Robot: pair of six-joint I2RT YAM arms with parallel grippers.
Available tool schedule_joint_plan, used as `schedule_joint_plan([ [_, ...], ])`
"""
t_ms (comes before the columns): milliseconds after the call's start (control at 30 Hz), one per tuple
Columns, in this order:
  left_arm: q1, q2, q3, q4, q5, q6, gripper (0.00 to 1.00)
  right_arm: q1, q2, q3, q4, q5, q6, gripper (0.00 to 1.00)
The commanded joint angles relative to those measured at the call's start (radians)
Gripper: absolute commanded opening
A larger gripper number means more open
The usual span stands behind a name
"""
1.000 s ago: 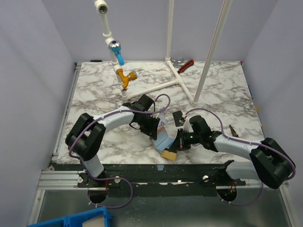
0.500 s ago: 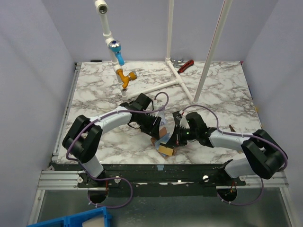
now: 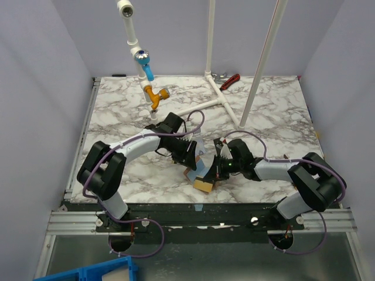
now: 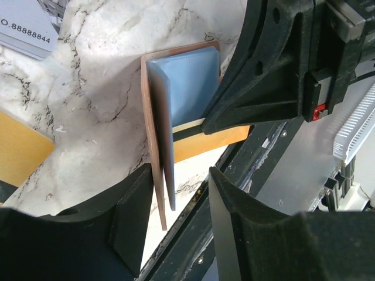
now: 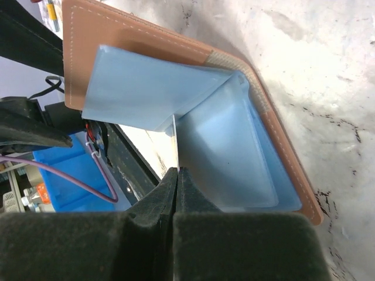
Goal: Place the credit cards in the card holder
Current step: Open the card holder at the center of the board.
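the left tool (image 4: 179, 181) is closing again: a second ago it was nearly closed near the card holder (image 4: 187, 88), and now its fingers stand spread on either side of the holder's upright brown edge, touching it on neither side as far as the left wrist view shows. over the same second the right arm has swung in toward the left one, and the right tool (image 5: 177, 175) is pressed together on a thin edge of the holder's light blue lining, so the holder now hangs on that one grip. it sits open like a book near the front middle of the table (image 3: 263, 117), between the two arms, its blue pockets apparently with no card in them. a silvery-grey card (image 4: 26, 26) lies flat on the marble well clear of it, and a gold card (image 4: 217, 140) shows just behind the holder, outside it. judging by this, the left tool is about to grip the holder's edge while the right one keeps the pocket open; no card is in yet
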Motion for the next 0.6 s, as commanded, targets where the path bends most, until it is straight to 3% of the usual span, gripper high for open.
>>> schedule_joint_plan([
  [0, 0.0, 0.066, 0.063, -0.024, -0.003, 0.019, 0.4, -0.009, 0.008, 0.002, 0.035, -0.011, 0.0, 0.01],
  [133, 0.001, 0.147, 0.126, -0.078, -0.077, 0.035, 0.3, -0.01, 0.0, -0.007, 0.031, -0.017, -0.003, 0.01],
  [300, 0.0, 0.145, 0.095, -0.07, -0.126, 0.035, 0.1, -0.012, -0.032, -0.015, 0.015, 0.003, -0.004, 0.01],
  [433, -0.002, 0.075, 0.012, -0.032, -0.159, 0.019, 0.08, -0.026, -0.045, -0.014, 0.004, 0.016, -0.006, 0.01],
  [567, -0.017, -0.022, -0.092, 0.047, -0.17, -0.034, 0.12, -0.034, -0.034, 0.014, -0.008, 0.022, -0.008, 0.01],
])
